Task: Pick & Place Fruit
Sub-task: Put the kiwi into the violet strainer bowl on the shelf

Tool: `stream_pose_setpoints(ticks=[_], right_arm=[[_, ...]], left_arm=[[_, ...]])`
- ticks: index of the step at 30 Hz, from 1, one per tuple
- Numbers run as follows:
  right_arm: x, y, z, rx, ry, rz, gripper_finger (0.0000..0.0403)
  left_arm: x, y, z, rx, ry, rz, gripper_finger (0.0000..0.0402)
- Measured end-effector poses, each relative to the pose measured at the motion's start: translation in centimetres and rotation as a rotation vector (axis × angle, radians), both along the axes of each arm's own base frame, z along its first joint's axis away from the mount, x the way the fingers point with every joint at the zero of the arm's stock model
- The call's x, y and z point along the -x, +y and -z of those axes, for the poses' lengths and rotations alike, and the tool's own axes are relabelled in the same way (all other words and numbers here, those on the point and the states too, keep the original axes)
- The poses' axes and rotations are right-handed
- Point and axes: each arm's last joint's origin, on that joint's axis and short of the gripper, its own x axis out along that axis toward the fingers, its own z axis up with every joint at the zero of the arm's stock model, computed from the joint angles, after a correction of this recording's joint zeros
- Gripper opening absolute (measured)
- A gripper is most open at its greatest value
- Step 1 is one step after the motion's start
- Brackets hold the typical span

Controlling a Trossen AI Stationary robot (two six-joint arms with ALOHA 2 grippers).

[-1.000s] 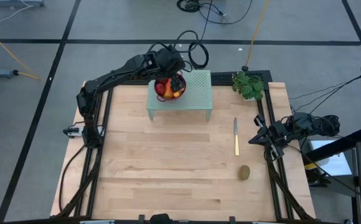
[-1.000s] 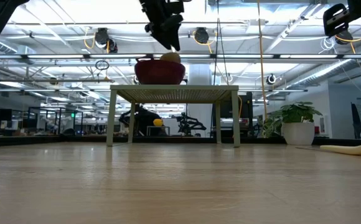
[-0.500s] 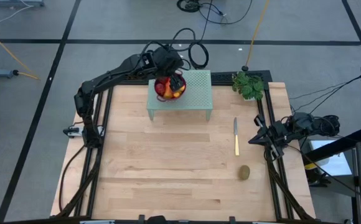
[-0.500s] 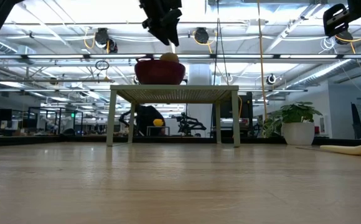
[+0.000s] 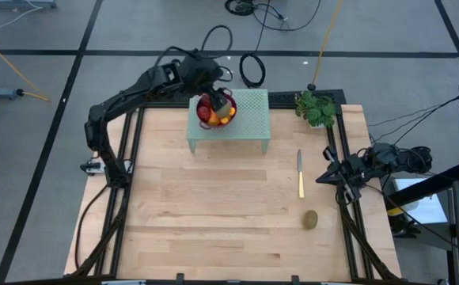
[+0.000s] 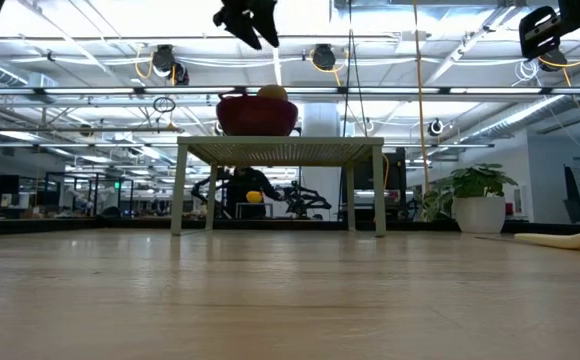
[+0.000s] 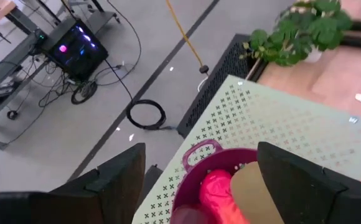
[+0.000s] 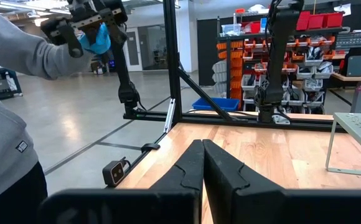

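Note:
A purple wire-mesh bowl (image 5: 216, 109) holding several toy fruits stands on a pale green perforated stand (image 5: 245, 119) at the table's far side. In the left wrist view a red fruit (image 7: 218, 190) and a brown one (image 7: 253, 194) lie in the bowl (image 7: 196, 155). My left gripper (image 5: 207, 79) hovers open above the bowl's far-left rim, nothing between its fingers; the low view shows it (image 6: 248, 18) well above the bowl (image 6: 257, 112). One brown-green oval fruit (image 5: 311, 218) lies on the table at the near right. My right gripper (image 5: 328, 176) waits shut at the right edge.
A yellow-handled knife (image 5: 300, 174) lies on the table's right half, near the right gripper. A potted plant (image 5: 316, 108) stands at the far right corner. Beyond the table, a person in a grey sleeve (image 8: 18, 56) shows in the right wrist view.
My left gripper has risen from just above the bowl and drawn back a little toward the table's far left corner, still open and empty. The bowl and the fruit in it have stayed where they were.

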Motion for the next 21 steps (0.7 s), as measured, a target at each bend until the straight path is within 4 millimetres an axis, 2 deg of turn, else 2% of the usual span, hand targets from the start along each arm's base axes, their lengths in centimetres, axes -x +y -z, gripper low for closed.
stream_pose_setpoints(ticks=[10,21], right_arm=[[0.0,0.0,0.0,0.000,0.000,-0.001,0.0000],[0.0,0.0,0.0,0.000,0.000,-0.001,0.0000]], left_arm=[[2.1,-1.3,-1.9,0.134,-0.136,0.018,0.0308],[2.5,-2.2,-1.5,0.218,-0.113,0.010,0.0308]])
